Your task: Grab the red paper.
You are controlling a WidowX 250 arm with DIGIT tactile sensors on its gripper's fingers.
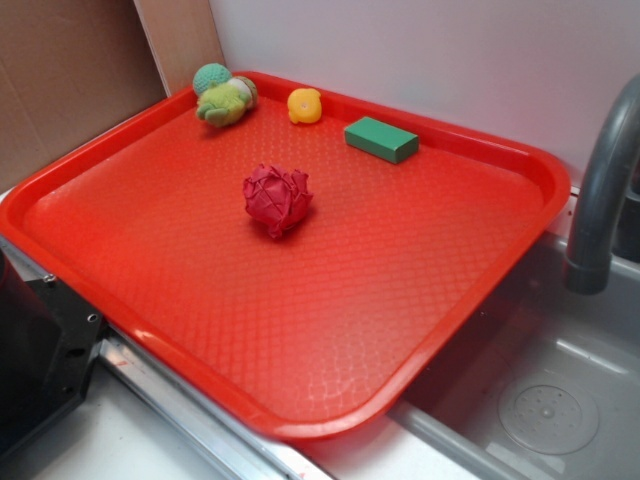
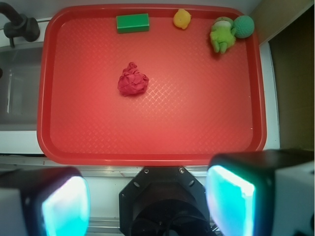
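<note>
The red paper (image 1: 276,199) is a creased, dark crimson ball lying on the large red tray (image 1: 350,320), a little left of its middle. It also shows in the wrist view (image 2: 132,81), upper left of centre. My gripper (image 2: 147,201) is open and empty, high above the tray's near edge and well short of the paper. Its two pads (image 2: 65,206) glow cyan at the bottom of the wrist view. The gripper does not show in the exterior view.
A green block (image 1: 381,138), a yellow toy (image 1: 305,105) and a green plush toy with a teal ball (image 1: 225,95) lie along the tray's far edge. A grey faucet (image 1: 600,190) and sink (image 1: 540,400) are at the right. A black robot base (image 2: 165,201) sits below the tray.
</note>
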